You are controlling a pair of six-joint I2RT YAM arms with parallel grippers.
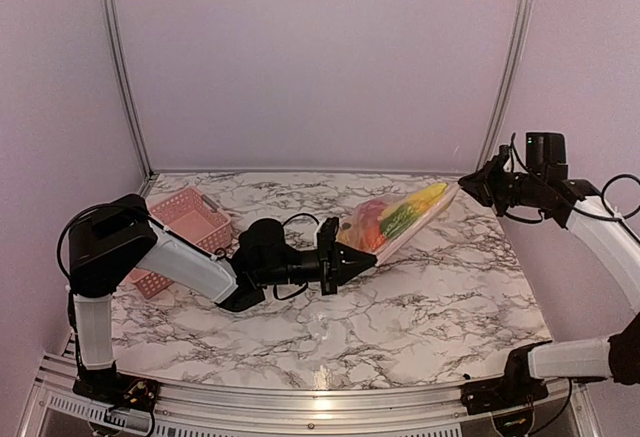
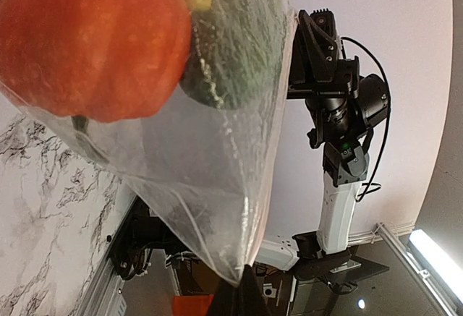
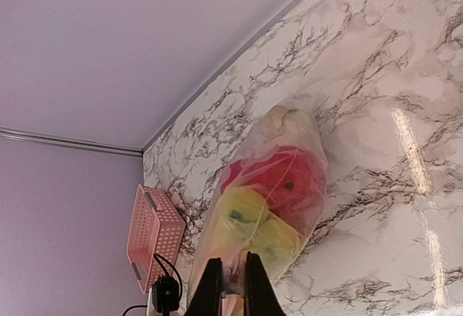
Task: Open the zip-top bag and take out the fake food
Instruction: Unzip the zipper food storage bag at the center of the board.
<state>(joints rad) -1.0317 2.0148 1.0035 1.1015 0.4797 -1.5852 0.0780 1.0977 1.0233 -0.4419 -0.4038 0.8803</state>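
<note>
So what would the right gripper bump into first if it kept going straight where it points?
The right gripper pinches the clear crinkly plastic zip-top bag, so it would push into that, probably hitting the yellow plastic food piece inside first, though depth is unclear.

A pink basket (image 1: pixel 185 219) with slatted sides stands on the left back part of a white marble table (image 1: pixel 420 297) with dark veins. Pale lilac walls (image 1: pixel 320 57) stand around it, with two metal posts (image 1: pixel 121 67) at the back corners.
</note>
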